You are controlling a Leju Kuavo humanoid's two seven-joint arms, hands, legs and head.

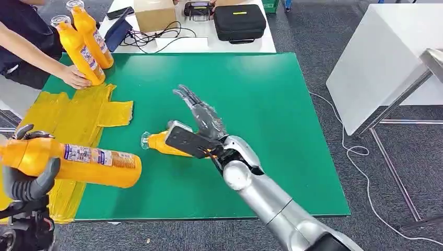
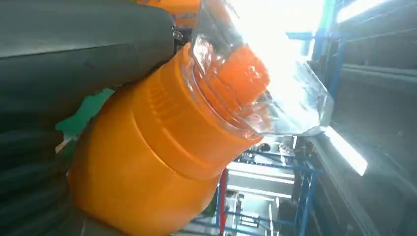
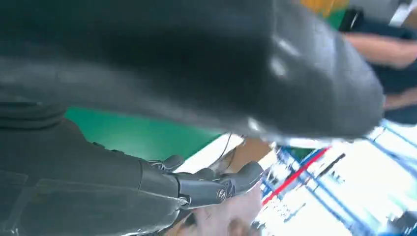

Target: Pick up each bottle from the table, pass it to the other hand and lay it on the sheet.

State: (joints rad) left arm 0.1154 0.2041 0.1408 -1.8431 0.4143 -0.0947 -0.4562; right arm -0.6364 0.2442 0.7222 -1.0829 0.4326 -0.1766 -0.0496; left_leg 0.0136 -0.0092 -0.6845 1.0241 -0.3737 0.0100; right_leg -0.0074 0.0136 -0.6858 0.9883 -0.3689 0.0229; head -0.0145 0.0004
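Note:
My left hand [image 1: 26, 175] grips an orange bottle [image 1: 86, 163] that lies level above the yellow sheet [image 1: 73, 123] at the table's front left. In the left wrist view the same bottle [image 2: 147, 167] shows its clear cap beside my left hand [image 2: 74, 54]. A second orange bottle [image 1: 159, 143] lies on the green table [image 1: 271, 104], cap pointing left. My right hand [image 1: 202, 119] hovers over its base end with fingers stretched apart and nothing held. The right hand's fingers [image 3: 206, 189] are spread in the right wrist view.
A person at the far left holds two upright orange bottles [image 1: 78, 52] [image 1: 95, 34] at the sheet's far end. Behind the table are a cardboard box [image 1: 155, 14], a black case [image 1: 239, 22] and cables. A white table [image 1: 386, 63] stands to the right.

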